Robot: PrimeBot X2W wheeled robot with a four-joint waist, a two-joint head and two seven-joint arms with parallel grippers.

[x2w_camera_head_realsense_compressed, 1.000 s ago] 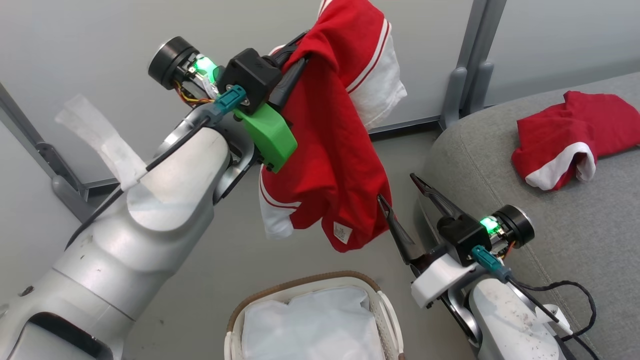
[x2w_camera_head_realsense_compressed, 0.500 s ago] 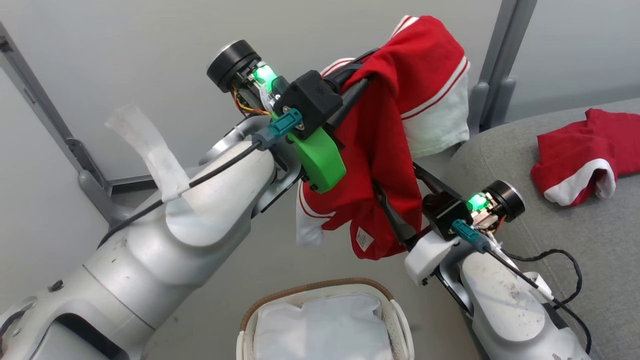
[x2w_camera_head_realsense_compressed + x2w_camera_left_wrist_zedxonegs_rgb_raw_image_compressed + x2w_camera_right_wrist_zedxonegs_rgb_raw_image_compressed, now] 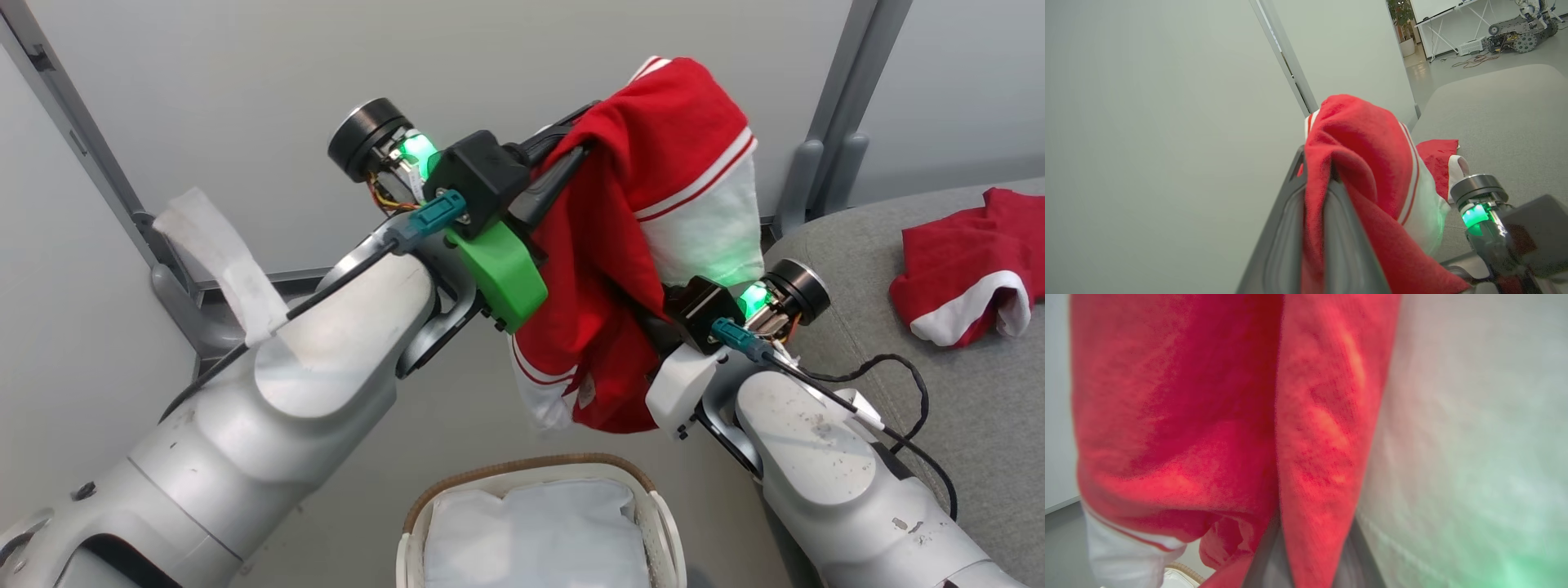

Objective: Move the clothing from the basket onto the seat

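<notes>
Nearest the robot, at the bottom edge of the head view, stands the basket [image 3: 522, 472], with its white liner [image 3: 535, 535] showing and no red cloth visible in the part that is in frame. Above it both pale forearms reach up and forward. The left gripper [image 3: 571, 143] is raised high and clamped on a red garment [image 3: 608, 269]. In the left wrist view its two dark fingers [image 3: 1284, 232] stand close together with a ridge of the red cloth pinched between them. The rest drapes over the tips and hangs down, its white-striped sleeve towards the seat. The garment's lower hem dangles in the air just above the basket, touching neither it nor the seat. The right gripper [image 3: 1306, 547] has its fingers buried in the hanging cloth from below. In the right wrist view a fold of red lies between the two grey fingers [image 3: 1263, 561], which press on it. Beyond the right arm lies the grey seat [image 3: 898, 408], and on it, well apart from the grippers, rests a second red garment [image 3: 955, 269] with white trim. Behind everything run pale wall panels [image 3: 245, 98] joined by grey posts [image 3: 841, 122].
</notes>
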